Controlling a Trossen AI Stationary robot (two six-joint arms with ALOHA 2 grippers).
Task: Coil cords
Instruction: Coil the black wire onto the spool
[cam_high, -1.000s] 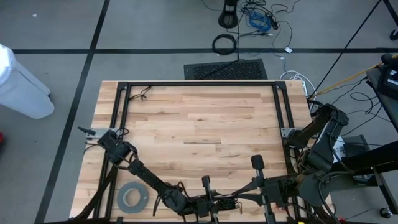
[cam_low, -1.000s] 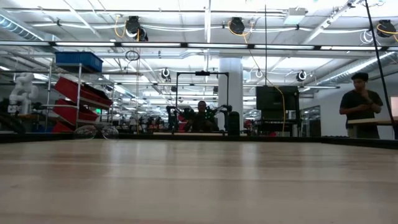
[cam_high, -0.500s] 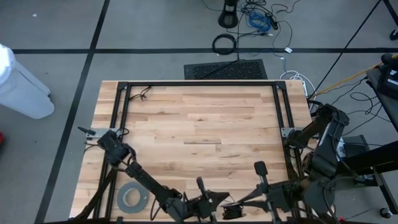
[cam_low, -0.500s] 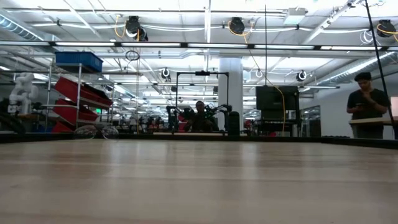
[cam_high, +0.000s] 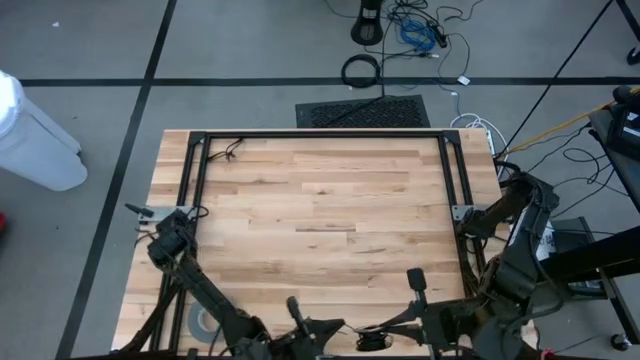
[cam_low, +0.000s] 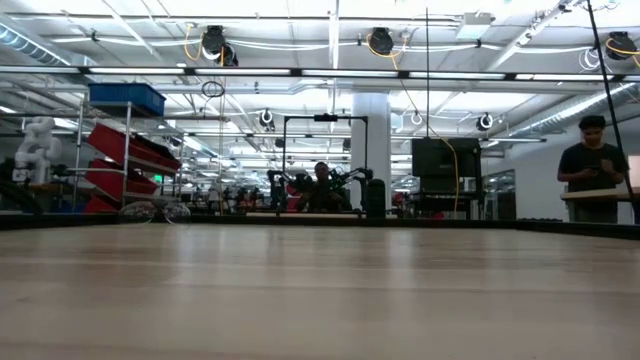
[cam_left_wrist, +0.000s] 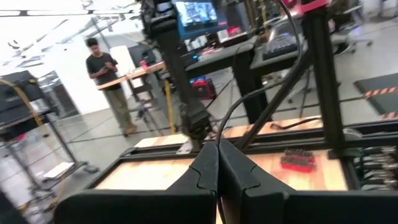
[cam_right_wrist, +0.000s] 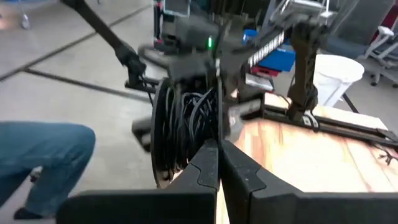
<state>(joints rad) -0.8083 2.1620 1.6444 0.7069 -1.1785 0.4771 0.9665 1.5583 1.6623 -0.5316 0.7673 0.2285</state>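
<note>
Cords (cam_high: 372, 341) hang as a small dark bundle over the table's (cam_high: 320, 200) near edge, between both grippers. Left gripper (cam_left_wrist: 217, 163) and right gripper (cam_right_wrist: 217, 155) are closed tight, holding the cords.

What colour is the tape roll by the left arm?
Grey; the tape roll shows best in the high view, partly hidden under the left arm.

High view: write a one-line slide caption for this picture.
Both arms folded back at the near edge of the wooden table, a small black disc between them, grey tape roll by the left arm.
</note>
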